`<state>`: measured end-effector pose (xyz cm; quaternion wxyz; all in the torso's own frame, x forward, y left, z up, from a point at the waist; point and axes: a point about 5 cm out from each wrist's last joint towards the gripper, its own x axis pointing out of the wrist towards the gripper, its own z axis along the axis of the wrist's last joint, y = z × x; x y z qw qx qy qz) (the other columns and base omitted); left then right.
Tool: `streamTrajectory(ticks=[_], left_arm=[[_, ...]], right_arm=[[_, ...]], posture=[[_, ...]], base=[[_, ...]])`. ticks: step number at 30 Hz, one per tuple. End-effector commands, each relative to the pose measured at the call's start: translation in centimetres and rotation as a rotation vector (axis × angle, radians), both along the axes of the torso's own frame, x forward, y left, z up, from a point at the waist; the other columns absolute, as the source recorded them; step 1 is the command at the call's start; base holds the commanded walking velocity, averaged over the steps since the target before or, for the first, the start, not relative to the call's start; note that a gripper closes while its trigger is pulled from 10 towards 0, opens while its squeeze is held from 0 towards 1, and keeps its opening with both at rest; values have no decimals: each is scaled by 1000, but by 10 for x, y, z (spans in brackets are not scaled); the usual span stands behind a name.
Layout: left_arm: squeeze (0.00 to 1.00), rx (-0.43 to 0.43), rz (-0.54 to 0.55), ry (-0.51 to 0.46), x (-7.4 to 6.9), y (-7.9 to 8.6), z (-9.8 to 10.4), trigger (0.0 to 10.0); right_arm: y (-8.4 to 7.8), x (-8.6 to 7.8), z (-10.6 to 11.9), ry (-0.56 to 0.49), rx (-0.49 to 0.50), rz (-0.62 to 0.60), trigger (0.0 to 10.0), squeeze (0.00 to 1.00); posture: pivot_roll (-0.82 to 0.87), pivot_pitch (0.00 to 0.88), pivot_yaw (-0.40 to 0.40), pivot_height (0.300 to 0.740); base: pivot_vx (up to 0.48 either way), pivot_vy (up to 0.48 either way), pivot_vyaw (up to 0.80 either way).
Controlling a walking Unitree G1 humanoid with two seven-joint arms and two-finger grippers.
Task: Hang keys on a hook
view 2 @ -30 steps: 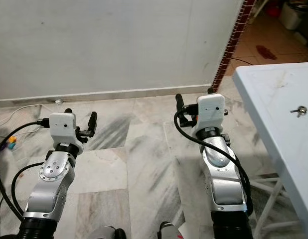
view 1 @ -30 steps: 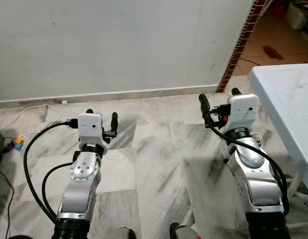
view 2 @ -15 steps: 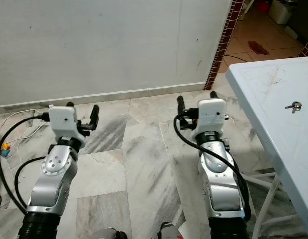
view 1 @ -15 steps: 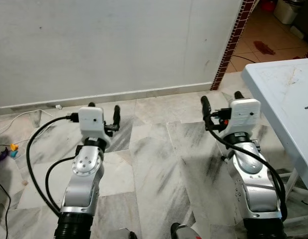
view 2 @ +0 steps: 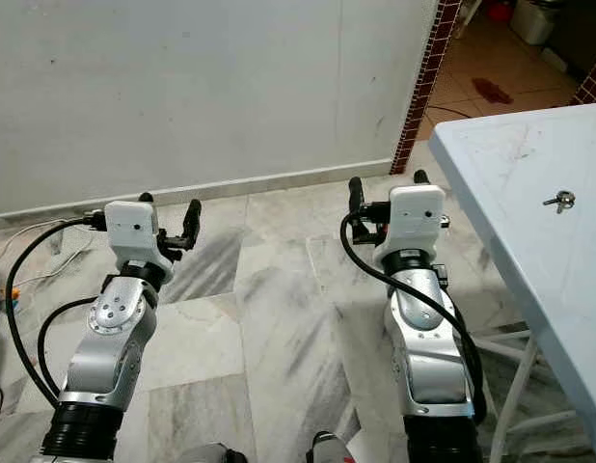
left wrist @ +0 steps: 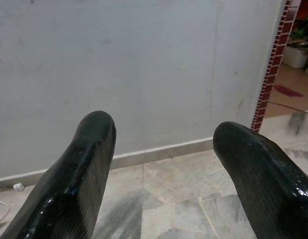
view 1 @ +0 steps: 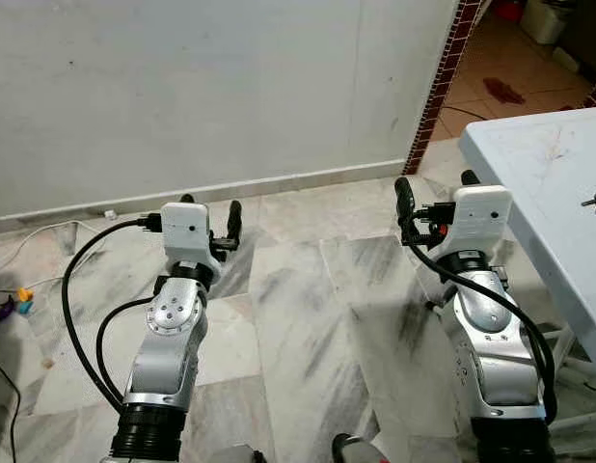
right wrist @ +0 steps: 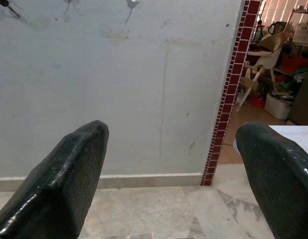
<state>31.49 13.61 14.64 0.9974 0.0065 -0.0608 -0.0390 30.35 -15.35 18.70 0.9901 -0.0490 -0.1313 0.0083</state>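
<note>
Metal keys (view 2: 558, 201) lying on the white table (view 2: 510, 193), off to the right of the right gripper (view 2: 385, 188) and nearer it than the left gripper (view 2: 168, 214). Both spread wide, empty, aimed at the wall (view 2: 182, 87). Long axis too small to tell.

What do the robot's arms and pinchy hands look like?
Each arm is shiny silver metal made of rounded parts, with a round plate of little screws on the side. At the wrist sits a white box. A thick black cable loops from each box down the arm. The left gripper and the right gripper each have two long, smooth, glossy black fingers with rounded tips.
</note>
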Motion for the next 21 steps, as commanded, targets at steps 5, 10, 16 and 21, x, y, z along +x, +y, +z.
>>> streamTrajectory(ticks=[5,10,16,21], left_arm=[[0,0,-2,11,1,0,-3,10000],[0,0,0,12,2,1,-3,10000],[0,-3,-2,13,2,0,-4,10000],[0,-16,4,21,3,1,-5,10000]], right_arm=[[1,1,5,-24,-7,0,10000,0],[0,1,3,-13,16,-1,10000,0],[-1,1,3,-15,11,-6,10000,0],[-3,0,3,-15,12,-12,10000,0]], posture=[[-62,149,87,740],[-63,147,84,740],[-73,147,85,740],[-72,150,88,740]], base=[[0,0,-304],[0,0,-798],[0,0,-796],[0,0,-800]])
